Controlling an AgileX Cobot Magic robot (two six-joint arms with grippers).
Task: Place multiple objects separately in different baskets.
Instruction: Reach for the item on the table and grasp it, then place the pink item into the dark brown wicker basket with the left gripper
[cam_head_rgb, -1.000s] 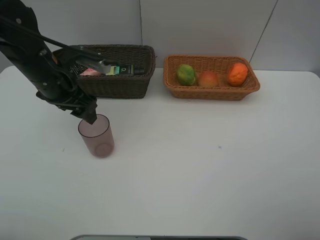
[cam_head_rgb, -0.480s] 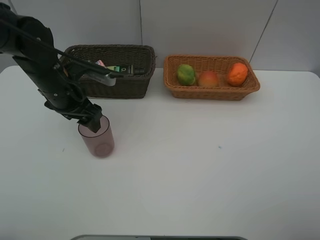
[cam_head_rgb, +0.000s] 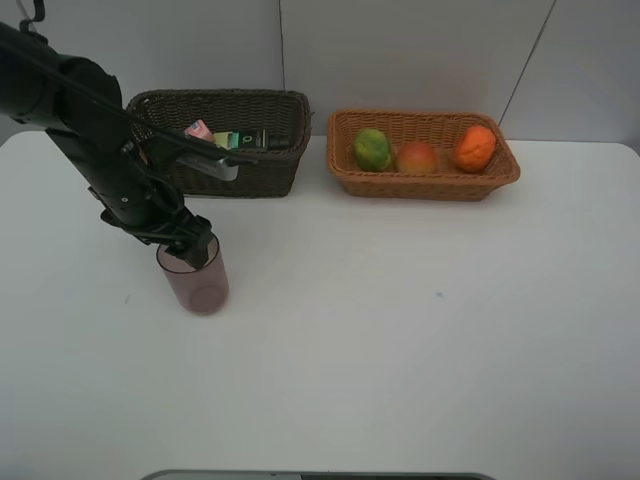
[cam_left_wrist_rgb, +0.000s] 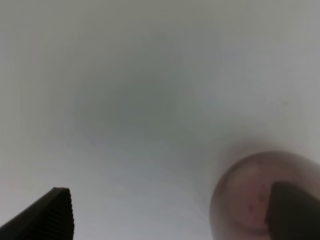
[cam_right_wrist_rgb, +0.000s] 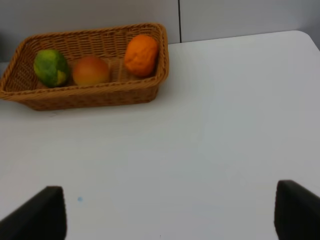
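Left wrist view: we see our left tool (cam_left_wrist_rgb: 170, 212) spread wide, one finger hiding part of the blurred mauve cup (cam_left_wrist_rgb: 250, 192).

dark basket (cam_head_rgb: 250, 170): woven wicker, rough
tan basket (cam_head_rgb: 425, 185): woven wicker
cup (cam_head_rgb: 200, 285): translucent mauve plastic
table (cam_head_rgb: 400, 350): smooth, matt white

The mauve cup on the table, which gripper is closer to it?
Left. The left gripper is at the mauve cup rim, one finger inside; the right gripper is over bare table.
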